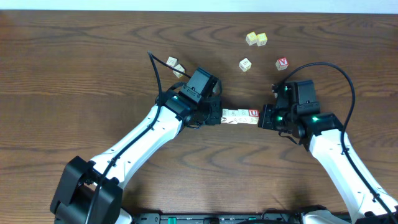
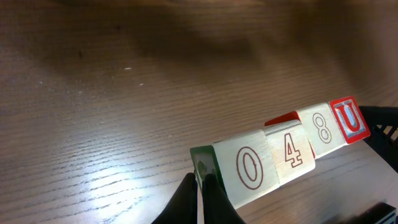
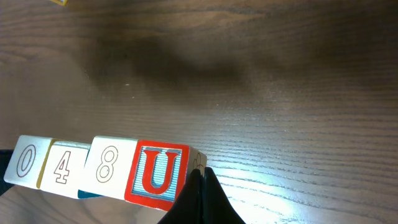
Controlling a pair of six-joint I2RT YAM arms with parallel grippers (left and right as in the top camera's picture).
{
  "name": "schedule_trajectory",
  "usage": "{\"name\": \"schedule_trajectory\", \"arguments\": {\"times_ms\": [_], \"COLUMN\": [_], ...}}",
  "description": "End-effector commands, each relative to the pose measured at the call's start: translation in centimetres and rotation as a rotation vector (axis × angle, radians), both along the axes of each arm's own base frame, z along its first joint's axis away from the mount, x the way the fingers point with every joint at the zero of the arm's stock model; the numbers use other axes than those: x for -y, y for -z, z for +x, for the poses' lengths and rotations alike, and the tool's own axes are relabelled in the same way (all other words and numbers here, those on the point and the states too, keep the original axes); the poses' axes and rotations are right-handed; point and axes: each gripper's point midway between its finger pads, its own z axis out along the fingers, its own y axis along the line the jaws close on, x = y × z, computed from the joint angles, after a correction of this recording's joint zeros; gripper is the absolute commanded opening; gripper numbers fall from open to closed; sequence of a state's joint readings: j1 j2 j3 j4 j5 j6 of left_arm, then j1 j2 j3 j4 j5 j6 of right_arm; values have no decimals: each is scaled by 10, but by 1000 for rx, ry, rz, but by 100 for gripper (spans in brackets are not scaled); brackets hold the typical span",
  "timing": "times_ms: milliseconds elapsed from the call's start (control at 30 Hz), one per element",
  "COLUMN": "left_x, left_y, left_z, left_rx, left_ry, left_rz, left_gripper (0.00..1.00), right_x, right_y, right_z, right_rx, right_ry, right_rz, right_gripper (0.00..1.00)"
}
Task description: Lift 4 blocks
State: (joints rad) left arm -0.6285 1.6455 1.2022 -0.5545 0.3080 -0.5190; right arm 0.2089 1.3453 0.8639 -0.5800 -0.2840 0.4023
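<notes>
And there they are, squeezed end to end: the four cream-white wooden alphabet cubes (image 1: 240, 116) form one straight row at the middle of the dark brown wood-grain table (image 1: 74, 74), pinned between the two arms. The left gripper (image 1: 219, 116) has its black fingers pressed flat together, and their tips push on the green-edged end face of the cube marked 0 (image 2: 249, 168). Next along come the 4 cube (image 2: 292, 152), the 8 cube (image 2: 323, 129) and the red-bordered U cube (image 2: 348, 118), each touching its neighbour. At the other end the right gripper (image 1: 262, 118), its fingers likewise closed tight with no gap, bears on the outer face of the U cube. The row is clear of the tabletop. Beyond the row, well apart from it, lie a pair of yellow-tinted cubes (image 1: 256, 39), a single pale cube (image 1: 245, 64), a red-faced V cube (image 1: 282, 63), and two more pale cubes (image 1: 175, 65) near the left arm
</notes>
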Motion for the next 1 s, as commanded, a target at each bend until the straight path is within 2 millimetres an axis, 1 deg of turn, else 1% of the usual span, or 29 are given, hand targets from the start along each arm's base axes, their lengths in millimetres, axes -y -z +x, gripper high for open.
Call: {"name": "schedule_trajectory", "arguments": {"times_ms": [0, 200, 967], "left_x": [17, 17, 17], "left_y": [-17, -17, -17], "left_z": [-8, -8, -8], "left_rx": [5, 4, 4], "left_ry": [59, 59, 59], "left_rz": [-78, -77, -78], "left_gripper": [7, 7, 7], "right_x": [-34, -33, -31], "right_y": [-27, -36, -34], "right_z": [-5, -6, -8], "right_rx": [36, 58, 48], "right_ry": [-96, -98, -92], "right_rz": [125, 129, 119], "right_gripper": [1, 1, 1]}}
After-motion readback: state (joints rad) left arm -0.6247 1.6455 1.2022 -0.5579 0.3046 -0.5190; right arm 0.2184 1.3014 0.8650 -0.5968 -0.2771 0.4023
